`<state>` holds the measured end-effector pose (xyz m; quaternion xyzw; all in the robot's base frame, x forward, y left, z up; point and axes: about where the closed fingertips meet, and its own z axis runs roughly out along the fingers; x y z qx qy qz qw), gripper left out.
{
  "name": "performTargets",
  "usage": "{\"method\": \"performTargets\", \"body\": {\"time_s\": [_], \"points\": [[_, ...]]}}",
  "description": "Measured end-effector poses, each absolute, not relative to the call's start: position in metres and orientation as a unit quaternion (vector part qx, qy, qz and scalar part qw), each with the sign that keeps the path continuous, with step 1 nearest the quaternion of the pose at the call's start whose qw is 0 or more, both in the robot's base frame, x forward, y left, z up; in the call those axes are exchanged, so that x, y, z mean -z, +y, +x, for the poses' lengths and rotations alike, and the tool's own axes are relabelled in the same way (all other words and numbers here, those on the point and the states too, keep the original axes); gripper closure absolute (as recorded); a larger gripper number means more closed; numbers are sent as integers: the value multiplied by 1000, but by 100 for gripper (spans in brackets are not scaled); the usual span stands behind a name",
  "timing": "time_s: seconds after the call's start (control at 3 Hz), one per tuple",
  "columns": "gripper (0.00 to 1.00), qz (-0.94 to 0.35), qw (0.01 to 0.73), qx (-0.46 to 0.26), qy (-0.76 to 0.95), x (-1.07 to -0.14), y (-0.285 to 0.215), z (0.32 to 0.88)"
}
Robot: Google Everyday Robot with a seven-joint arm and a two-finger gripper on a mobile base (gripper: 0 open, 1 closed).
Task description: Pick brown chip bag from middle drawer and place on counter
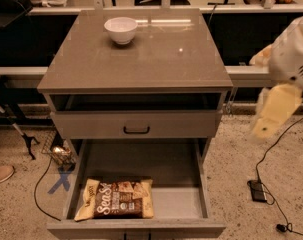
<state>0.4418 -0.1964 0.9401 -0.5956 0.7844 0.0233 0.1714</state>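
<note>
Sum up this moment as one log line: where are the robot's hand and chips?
gripper: right of counter, outside middle drawer | brown chip bag: front-left in open drawer | white bowl: on counter | stage: bag not picked

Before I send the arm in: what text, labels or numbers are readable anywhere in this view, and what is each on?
"Sea Salt": big white lettering on the brown chip bag, which lies in the middle drawer.
Smaller print on the bag: too blurred to read.
Counter and white bowl: no text visible.
Gripper, out to the right of the cabinet and apart from the bag: no readable marking.
</note>
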Motion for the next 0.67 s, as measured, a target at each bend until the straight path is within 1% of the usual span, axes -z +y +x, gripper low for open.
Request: {"method": "performTargets", "body": {"time_s": [0.33, 0.67], "points": [[0, -574, 191, -144, 783, -859, -146, 445], [0, -539, 216, -262, 771, -792, -82, 451]]}}
